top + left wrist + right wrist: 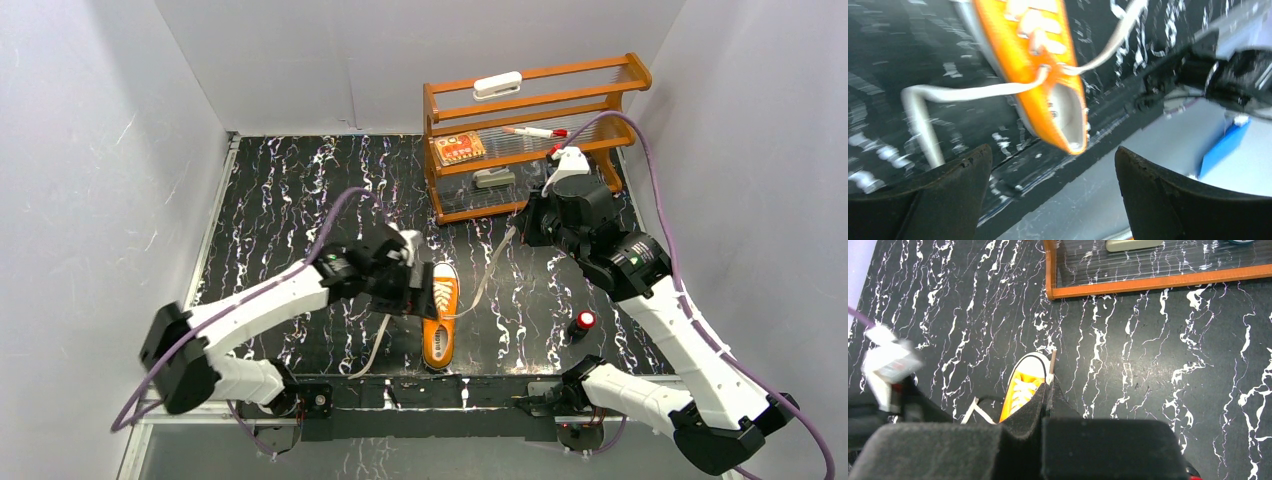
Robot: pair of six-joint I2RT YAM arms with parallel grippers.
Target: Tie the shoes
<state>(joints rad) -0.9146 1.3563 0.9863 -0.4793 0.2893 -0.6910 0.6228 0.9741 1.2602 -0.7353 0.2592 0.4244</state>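
High rear overview, two close wrist views, all with sneaker (441,330)

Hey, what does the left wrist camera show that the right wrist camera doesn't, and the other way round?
Only the left wrist view: the heel opening and pale insole of the orange sneaker, the near edge of the table, and the left jaws wide apart with nothing between them. Only the right wrist view: the white toe cap, the wooden shelf, and the right jaws shut on a lace. Both: the sneaker's laced front and the black marbled tabletop.
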